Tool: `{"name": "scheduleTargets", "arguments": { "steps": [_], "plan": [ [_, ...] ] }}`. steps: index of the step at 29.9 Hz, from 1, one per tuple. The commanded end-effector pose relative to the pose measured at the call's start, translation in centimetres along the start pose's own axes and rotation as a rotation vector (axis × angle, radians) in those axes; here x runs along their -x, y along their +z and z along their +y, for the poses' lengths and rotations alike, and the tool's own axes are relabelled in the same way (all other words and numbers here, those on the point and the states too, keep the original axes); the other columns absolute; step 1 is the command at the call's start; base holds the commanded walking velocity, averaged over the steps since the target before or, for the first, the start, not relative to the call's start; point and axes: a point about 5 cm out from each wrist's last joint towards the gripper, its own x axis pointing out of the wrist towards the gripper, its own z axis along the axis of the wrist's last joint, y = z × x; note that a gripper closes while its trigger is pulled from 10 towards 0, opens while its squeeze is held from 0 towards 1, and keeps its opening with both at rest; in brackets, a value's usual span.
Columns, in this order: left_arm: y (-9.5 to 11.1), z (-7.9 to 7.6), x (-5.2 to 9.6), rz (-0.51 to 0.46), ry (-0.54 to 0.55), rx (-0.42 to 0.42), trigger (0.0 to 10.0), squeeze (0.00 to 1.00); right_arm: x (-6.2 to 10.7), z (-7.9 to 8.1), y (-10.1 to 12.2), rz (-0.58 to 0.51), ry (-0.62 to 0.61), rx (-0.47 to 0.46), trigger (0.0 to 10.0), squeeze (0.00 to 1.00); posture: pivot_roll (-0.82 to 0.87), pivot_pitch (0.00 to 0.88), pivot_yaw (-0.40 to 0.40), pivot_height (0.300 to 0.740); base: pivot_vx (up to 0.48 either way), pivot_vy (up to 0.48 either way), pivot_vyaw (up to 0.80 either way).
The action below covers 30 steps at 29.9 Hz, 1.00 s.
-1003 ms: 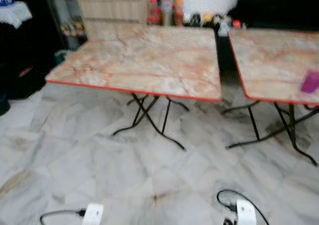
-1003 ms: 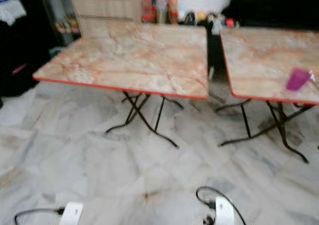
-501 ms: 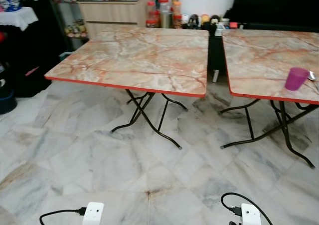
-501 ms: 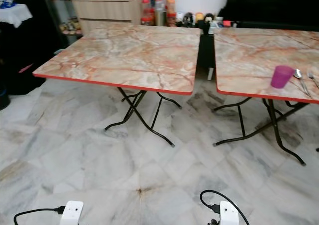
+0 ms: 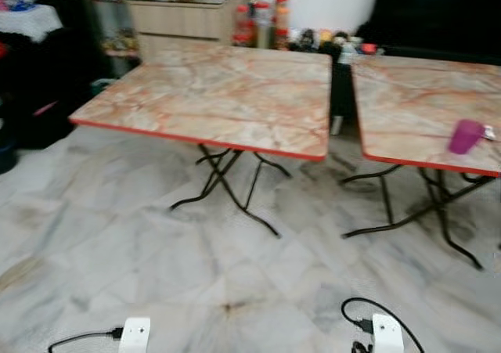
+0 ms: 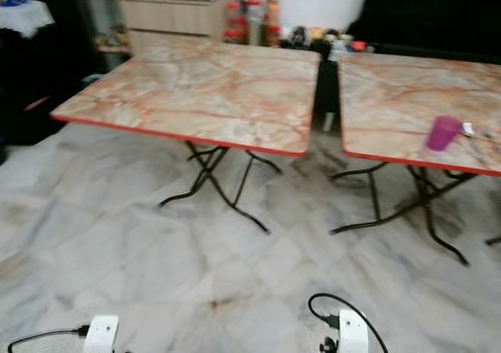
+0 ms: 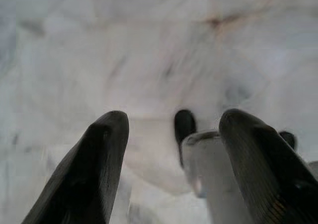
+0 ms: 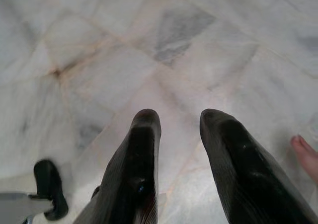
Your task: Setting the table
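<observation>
Standing back from two marble-patterned folding tables, nearer table (image 5: 227, 95) bare, purple cup (image 5: 466, 136) and cutlery (image 6: 470, 129) sitting on far table (image 6: 399, 102), left gripper (image 7: 171, 134) and right gripper (image 8: 180, 129) hanging parted, empty, above tiled floor (image 5: 196, 267), table-setting barely beginning.

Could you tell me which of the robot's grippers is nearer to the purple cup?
Right. The purple cup stands on the right-hand table; the right gripper hangs over the floor on that side, the left gripper farther across.
</observation>
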Motion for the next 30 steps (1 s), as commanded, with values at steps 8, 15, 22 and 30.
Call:
{"name": "scheduleTargets", "arguments": {
  "steps": [8, 15, 22, 30],
  "plan": [
    [0.31, 0.00, -0.06, 0.001, -0.003, 0.007, 10.0, 0.00, -0.15, 0.30, 0.85, -0.022, 0.013, -0.001, 10.0, 0.00, 0.01, 0.000, -0.040, 0.740, 0.480, 0.000, 0.00],
    [0.28, 0.03, -0.06, 0.003, -0.002, 0.007, 10.0, 0.00, -0.17, 0.36, 0.92, -0.022, 0.014, -0.002, 10.0, 0.00, 0.01, 0.000, -0.040, 0.740, 0.480, 0.000, 0.00],
    [-0.11, 0.24, 0.00, 0.015, 0.013, -0.008, 10.0, 0.00, -0.17, 0.34, 0.90, -0.020, 0.013, -0.001, 10.0, 0.00, 0.01, 0.000, -0.040, 0.740, 0.449, 0.000, 0.00],
    [-0.07, 0.25, 0.01, 0.006, 0.016, 0.001, 10.0, 0.00, -0.15, 0.23, 0.89, -0.020, 0.015, 0.004, 10.0, 0.00, 0.01, 0.000, -0.043, 0.740, 0.000, 0.000, 0.00]
  ]
}}
